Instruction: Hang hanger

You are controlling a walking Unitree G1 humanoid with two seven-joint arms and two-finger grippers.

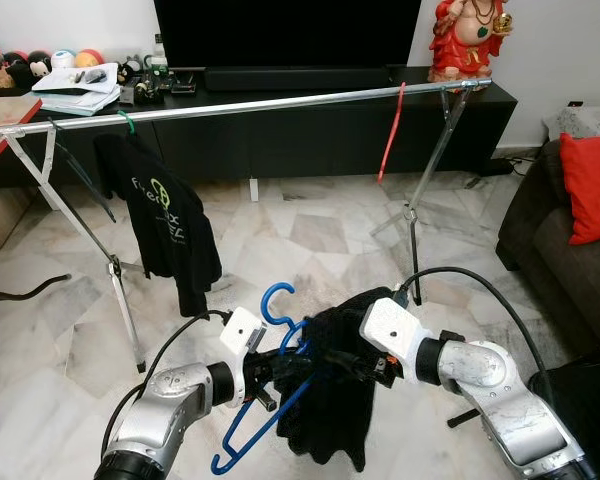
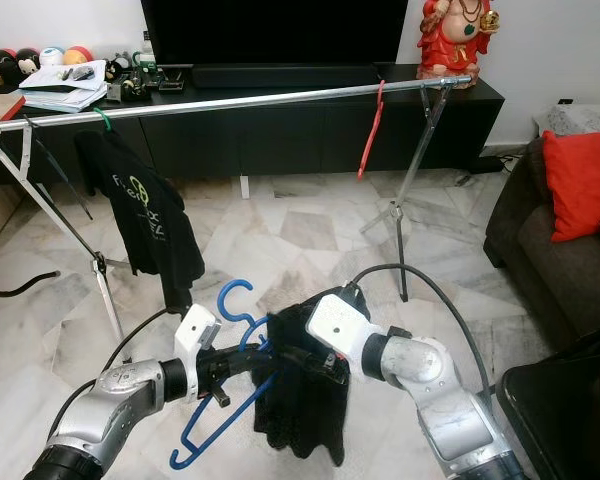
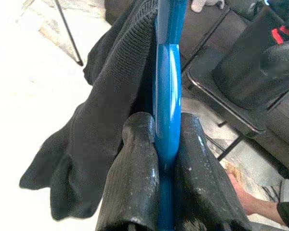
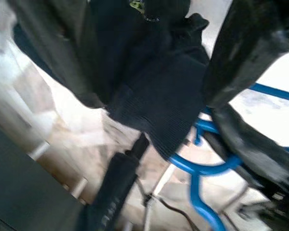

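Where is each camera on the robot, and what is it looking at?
Left eye view: on the head, looking down at both arms, the blue hanger and the rail.
Right eye view: on the head too, sharing that scene.
Left wrist view: on the left wrist, looking along the left gripper, shut on the hanger.
Right wrist view: on the right wrist, looking along the right gripper, which is open at the black garment.

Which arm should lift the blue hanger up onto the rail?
Probably the left. The left gripper is shut on the blue hanger, its fingers clamping the frame below the hook. The right gripper is buried in the black garment, so it can only support the cloth. The rail is ahead.
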